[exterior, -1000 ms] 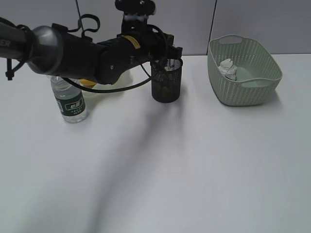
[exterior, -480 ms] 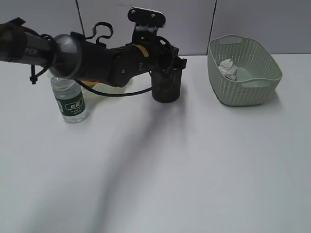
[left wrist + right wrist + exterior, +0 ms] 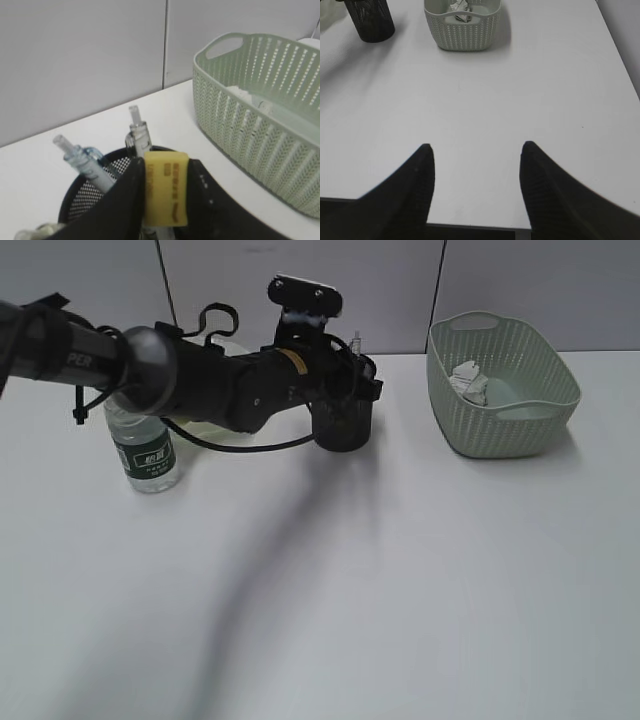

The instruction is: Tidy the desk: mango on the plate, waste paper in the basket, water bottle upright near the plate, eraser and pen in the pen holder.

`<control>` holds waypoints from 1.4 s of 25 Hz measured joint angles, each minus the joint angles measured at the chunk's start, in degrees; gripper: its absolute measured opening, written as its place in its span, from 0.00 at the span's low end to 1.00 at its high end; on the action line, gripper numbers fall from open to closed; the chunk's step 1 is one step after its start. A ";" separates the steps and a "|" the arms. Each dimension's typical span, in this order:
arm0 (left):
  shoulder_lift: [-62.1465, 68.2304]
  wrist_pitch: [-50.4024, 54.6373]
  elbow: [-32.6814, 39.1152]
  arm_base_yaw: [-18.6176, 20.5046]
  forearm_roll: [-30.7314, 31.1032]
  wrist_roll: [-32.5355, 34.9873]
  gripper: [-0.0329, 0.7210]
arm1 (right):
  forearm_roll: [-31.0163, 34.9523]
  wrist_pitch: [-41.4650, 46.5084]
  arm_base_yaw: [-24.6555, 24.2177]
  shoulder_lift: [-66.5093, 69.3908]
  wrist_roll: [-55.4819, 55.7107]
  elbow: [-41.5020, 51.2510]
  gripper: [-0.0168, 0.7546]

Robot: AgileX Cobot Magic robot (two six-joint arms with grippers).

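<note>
Left gripper (image 3: 166, 197): clamped on yellow eraser (image 3: 166, 188), long axis upright, over pen holder (image 3: 82, 192).
Pen holder: pens (image 3: 85, 167) leaning left.
Basket (image 3: 500, 390), right: waste paper (image 3: 470, 382).
Right gripper (image 3: 476, 172): open, empty.

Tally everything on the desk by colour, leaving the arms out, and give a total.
Green: 2, the basket and the plate
Black: 1, the pen holder
Yellow: 2, the eraser held over the pen holder and the mango on the plate
Clear: 3, the water bottle and two pens in the holder
White-grey: 1, the waste paper in the basket
Total: 9
</note>
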 joint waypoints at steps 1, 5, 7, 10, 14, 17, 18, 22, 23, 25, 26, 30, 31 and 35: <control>0.39 0.08 0.00 0.00 0.14 0.00 0.31 | 0.00 0.00 0.00 0.00 0.00 0.00 0.59; 0.66 -0.06 0.00 0.18 1.38 0.00 0.31 | 0.00 0.00 0.00 0.00 0.00 0.00 0.59; 0.66 -0.12 0.00 0.18 1.85 0.00 0.31 | 0.00 0.00 0.00 0.00 0.00 0.00 0.59; 0.66 -0.18 0.00 0.18 2.08 0.00 0.31 | 0.00 0.00 0.00 0.00 0.00 0.00 0.59; 0.66 -0.74 0.00 0.18 2.22 0.00 0.38 | 0.00 0.00 0.00 0.00 0.00 0.00 0.59; 0.66 -1.06 0.00 0.18 2.29 0.00 0.49 | 0.00 0.00 0.00 0.00 0.00 0.00 0.59; 0.66 -1.13 0.00 0.18 2.32 0.00 0.52 | 0.00 0.00 0.00 0.00 0.00 0.00 0.59; 0.66 -1.37 0.00 0.18 2.32 0.00 0.63 | 0.00 0.00 0.00 0.00 0.00 0.00 0.59; 0.58 -1.37 0.00 0.18 2.38 0.00 0.64 | 0.00 0.00 0.00 0.00 0.00 0.00 0.59; 0.19 -1.17 0.00 0.18 2.68 0.00 0.65 | 0.00 0.00 0.00 0.00 0.00 0.00 0.59; -0.31 -0.89 0.00 0.18 2.81 0.00 0.66 | 0.00 0.00 0.00 0.00 0.00 0.00 0.59; -3.90 -0.04 0.00 0.18 3.49 0.00 0.66 | 0.00 0.00 0.00 0.00 0.00 0.00 0.59; -5.29 0.46 0.00 0.18 4.28 0.00 0.66 | 0.00 0.00 0.00 0.00 0.00 0.00 0.59; -11.83 8.19 0.00 0.18 4.83 0.00 0.66 | 0.00 0.00 0.00 0.00 0.00 0.00 0.59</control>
